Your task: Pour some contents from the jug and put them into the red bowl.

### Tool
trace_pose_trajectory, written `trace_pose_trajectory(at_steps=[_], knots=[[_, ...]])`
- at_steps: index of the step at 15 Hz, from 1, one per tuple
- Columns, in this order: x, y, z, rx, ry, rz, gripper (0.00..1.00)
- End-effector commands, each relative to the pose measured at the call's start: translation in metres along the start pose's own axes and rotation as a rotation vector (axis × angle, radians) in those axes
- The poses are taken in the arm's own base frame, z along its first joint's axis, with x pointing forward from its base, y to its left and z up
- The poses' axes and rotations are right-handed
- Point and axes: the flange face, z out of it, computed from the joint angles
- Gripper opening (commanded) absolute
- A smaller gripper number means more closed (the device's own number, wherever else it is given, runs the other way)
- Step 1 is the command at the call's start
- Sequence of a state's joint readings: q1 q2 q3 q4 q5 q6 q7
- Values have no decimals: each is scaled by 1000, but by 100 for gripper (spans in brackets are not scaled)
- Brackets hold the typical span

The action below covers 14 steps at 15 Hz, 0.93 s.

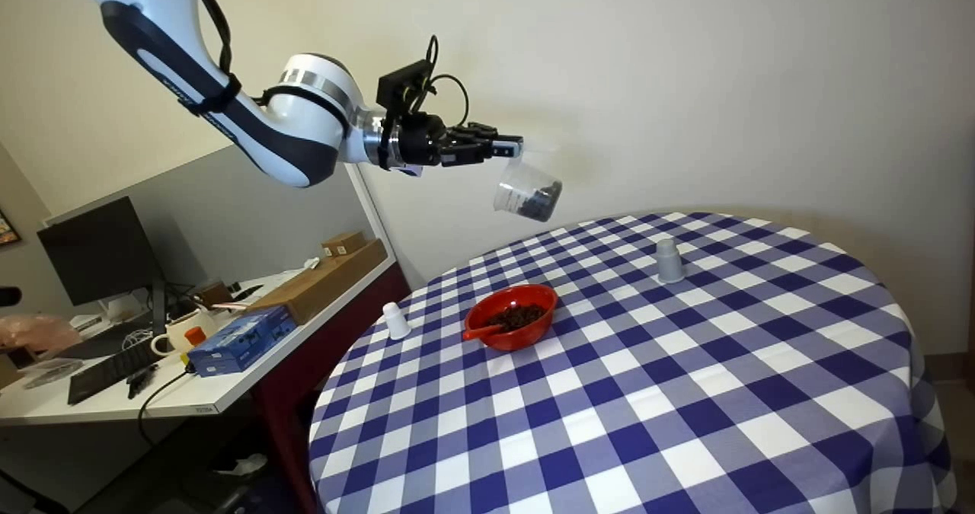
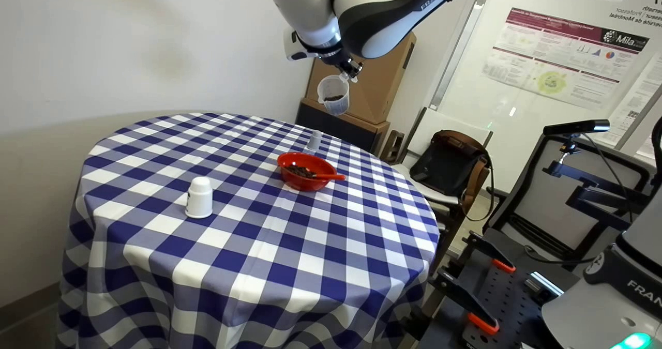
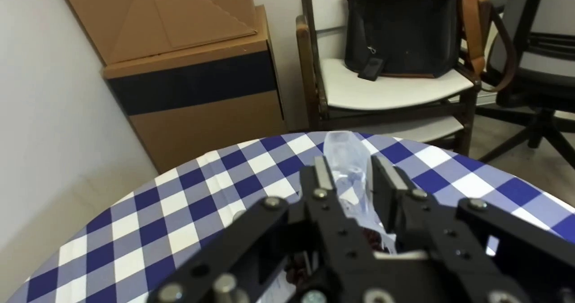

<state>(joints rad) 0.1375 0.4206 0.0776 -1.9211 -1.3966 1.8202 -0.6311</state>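
The jug (image 1: 525, 190) is small and translucent, with dark pieces inside. It hangs tilted, well above the table, and also shows in an exterior view (image 2: 335, 101). My gripper (image 1: 509, 147) is shut on its handle; in the wrist view the gripper (image 3: 349, 170) has the clear handle of the jug (image 3: 345, 152) between its fingers, which hide much of the jug's body. The red bowl (image 1: 522, 339) stands on the table below the jug, holding dark pieces and a red spoon (image 1: 484, 331). The bowl also shows in an exterior view (image 2: 305, 183); I cannot make it out in the wrist view.
A round table with a blue and white checked cloth (image 1: 624, 407) carries two upside-down white cups, one (image 1: 670, 261) against the wall side and one (image 1: 396, 321) near the desk (image 1: 190, 400). Cardboard boxes (image 2: 370, 85) and a chair with a bag (image 2: 450, 163) stand beyond the table edge.
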Motion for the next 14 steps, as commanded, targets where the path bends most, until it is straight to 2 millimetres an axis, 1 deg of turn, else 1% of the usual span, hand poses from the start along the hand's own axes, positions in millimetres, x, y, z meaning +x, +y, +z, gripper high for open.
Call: trace_pose_trajectory(at_steps=[1, 6, 14], knots=[[4, -9, -7, -77, -65, -6, 12], [20, -24, -10, -165, -115, -54, 12], [44, -47, -19, -372, -223, -87, 12]])
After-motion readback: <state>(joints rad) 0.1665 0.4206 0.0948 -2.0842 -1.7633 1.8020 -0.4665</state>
